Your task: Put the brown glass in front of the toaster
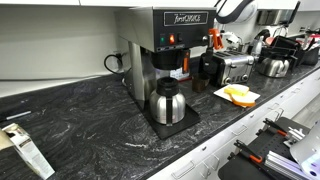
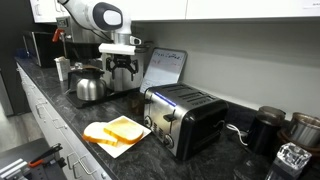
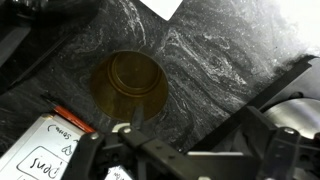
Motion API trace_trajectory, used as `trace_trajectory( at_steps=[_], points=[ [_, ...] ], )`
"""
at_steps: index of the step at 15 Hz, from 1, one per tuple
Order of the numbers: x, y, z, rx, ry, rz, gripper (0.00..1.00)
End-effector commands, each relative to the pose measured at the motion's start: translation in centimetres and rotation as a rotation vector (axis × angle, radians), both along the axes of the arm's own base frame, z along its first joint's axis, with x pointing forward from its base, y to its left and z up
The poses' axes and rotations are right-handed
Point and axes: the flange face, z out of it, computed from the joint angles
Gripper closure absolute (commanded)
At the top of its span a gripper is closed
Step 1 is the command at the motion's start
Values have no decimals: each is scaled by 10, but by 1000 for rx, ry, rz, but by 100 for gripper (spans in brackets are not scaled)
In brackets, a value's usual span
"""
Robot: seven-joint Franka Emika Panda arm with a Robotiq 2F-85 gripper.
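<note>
The brown glass [image 3: 130,85] stands upright on the dark marble counter, seen from above in the wrist view; it shows as a dark shape beside the brewer in an exterior view [image 1: 205,74]. My gripper [image 3: 198,135] hovers above and slightly beside it, fingers spread open and empty. The gripper also shows in one exterior view [image 1: 212,48] [image 2: 122,70]. The toaster [image 2: 185,115], chrome-faced with black sides, sits on the counter apart from the glass; it also shows in an exterior view [image 1: 237,68].
A tall coffee brewer [image 1: 165,50] with a steel carafe [image 1: 166,103] stands nearby. A shiny kettle [image 2: 88,88] and a white plate with yellow slices [image 2: 118,131] sit on the counter. A white board [image 2: 163,70] leans on the wall.
</note>
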Motion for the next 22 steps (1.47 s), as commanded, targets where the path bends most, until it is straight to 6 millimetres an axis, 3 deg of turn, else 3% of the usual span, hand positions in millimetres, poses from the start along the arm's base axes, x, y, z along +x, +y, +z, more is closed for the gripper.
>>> trace_trajectory(
  at_steps=[1, 8, 22],
  points=[
    [2, 0, -5, 2, 17, -9, 0],
    [12, 16, -54, -33, 22, 11, 0],
    [27, 16, -110, -35, 33, 16, 0]
  ],
)
